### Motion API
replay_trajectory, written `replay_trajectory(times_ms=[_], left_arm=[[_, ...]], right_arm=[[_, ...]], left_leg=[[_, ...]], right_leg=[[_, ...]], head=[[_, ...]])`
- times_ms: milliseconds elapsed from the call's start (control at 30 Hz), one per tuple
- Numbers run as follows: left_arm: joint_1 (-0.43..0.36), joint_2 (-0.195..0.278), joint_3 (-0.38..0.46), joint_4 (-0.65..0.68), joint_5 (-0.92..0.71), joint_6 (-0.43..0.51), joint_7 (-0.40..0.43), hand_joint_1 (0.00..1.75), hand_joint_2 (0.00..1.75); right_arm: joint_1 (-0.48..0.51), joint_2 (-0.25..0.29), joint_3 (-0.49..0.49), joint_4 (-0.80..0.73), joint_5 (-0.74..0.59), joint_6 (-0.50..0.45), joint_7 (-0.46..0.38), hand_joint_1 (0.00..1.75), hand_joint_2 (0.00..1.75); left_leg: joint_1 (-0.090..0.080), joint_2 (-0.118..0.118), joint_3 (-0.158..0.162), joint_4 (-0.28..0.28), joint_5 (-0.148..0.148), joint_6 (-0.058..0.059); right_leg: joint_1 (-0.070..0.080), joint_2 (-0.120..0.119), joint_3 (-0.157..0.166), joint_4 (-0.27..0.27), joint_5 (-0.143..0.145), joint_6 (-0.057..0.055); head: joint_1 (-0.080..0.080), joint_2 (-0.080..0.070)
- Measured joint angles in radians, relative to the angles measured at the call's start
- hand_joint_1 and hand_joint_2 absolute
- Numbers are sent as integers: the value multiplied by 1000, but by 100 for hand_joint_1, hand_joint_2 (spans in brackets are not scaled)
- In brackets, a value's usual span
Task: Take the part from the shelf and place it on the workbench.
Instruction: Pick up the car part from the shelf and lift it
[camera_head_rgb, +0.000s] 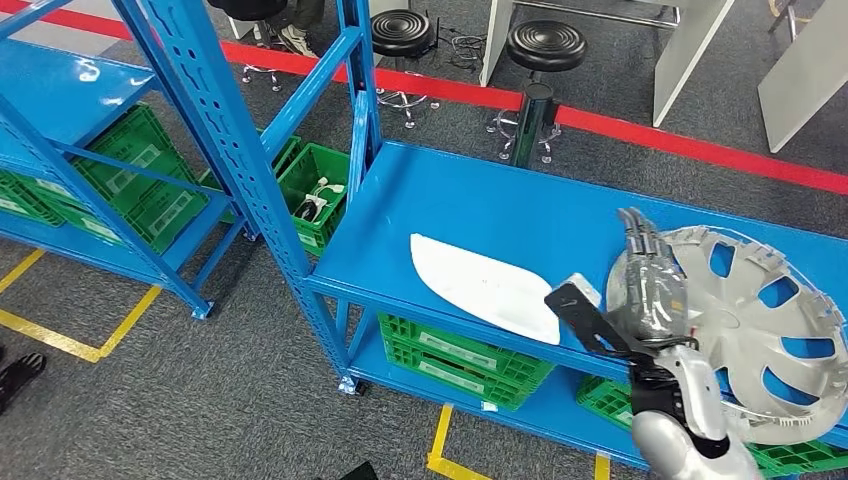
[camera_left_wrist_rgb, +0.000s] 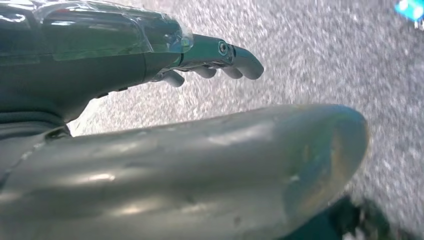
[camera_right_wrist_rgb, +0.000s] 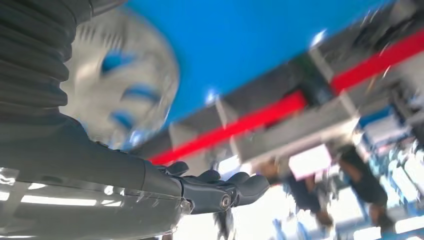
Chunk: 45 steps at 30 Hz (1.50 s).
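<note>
While two blue racks (camera_head_rgb: 250, 150) fill the head view, the nearer shelf (camera_head_rgb: 480, 200) carries two parts: one silver hubcap (camera_head_rgb: 760, 320) at its right end and one white panel (camera_head_rgb: 485, 285) lying flat mid-shelf. Green crates (camera_head_rgb: 455, 355) sit on the lower shelves. Two black stools (camera_head_rgb: 545, 50) stand beyond. The right hand (camera_head_rgb: 650, 290) hovers at the hubcap's left edge, fingers extended, holding nothing. The left hand (camera_left_wrist_rgb: 210, 62) hangs over grey floor, fingers loosely curled, empty.

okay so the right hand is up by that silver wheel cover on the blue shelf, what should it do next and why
Probably ease the right hand down to grip the wheel cover. The hand hangs over the cover's near rim, fingers extended, holding nothing, and the cover lies flat on the blue shelf.
</note>
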<state>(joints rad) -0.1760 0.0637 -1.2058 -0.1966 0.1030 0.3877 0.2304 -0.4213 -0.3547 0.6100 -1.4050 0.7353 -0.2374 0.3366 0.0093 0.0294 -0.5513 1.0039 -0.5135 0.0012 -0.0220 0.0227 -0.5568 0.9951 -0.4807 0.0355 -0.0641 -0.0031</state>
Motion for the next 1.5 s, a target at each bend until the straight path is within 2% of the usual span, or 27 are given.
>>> replay_trajectory(times_ms=[133,300,633,1000,1367,1500], left_arm=[[-17,28,0,-3,-61,-19,0,0,0],[-22,62,-1,-6,-85,-21,0,0,0],[-28,88,-1,-21,-120,-42,0,0,0],[-23,87,-1,-30,-146,-55,0,0,0],[-19,82,-1,-30,-156,-49,0,0,0],[-17,81,-1,-30,-163,-45,0,0,0]], right_arm=[[-32,36,26,145,-137,-28,-47,0,175],[-66,54,44,331,-162,-37,-74,0,175],[-133,64,73,559,-139,5,29,0,175],[-194,52,74,678,-134,54,177,0,175],[-213,47,74,703,-109,80,207,0,175],[-216,47,72,701,-140,87,215,0,175]], left_leg=[[0,-7,-1,0,1,-1],[-1,-16,-1,1,1,-1],[-1,-31,-1,1,2,-3],[0,-47,15,1,2,-4],[0,-46,17,1,3,-3],[0,-44,17,1,3,-3]], right_leg=[[0,-2,0,0,0,-1],[-1,-6,0,-1,1,-1],[-1,-12,1,-2,0,0],[0,-18,18,-7,-5,2],[0,-19,24,-11,-2,4],[0,-19,24,-11,-2,4]], head=[[0,0],[0,0],[0,0],[0,0],[0,0],[0,0]])
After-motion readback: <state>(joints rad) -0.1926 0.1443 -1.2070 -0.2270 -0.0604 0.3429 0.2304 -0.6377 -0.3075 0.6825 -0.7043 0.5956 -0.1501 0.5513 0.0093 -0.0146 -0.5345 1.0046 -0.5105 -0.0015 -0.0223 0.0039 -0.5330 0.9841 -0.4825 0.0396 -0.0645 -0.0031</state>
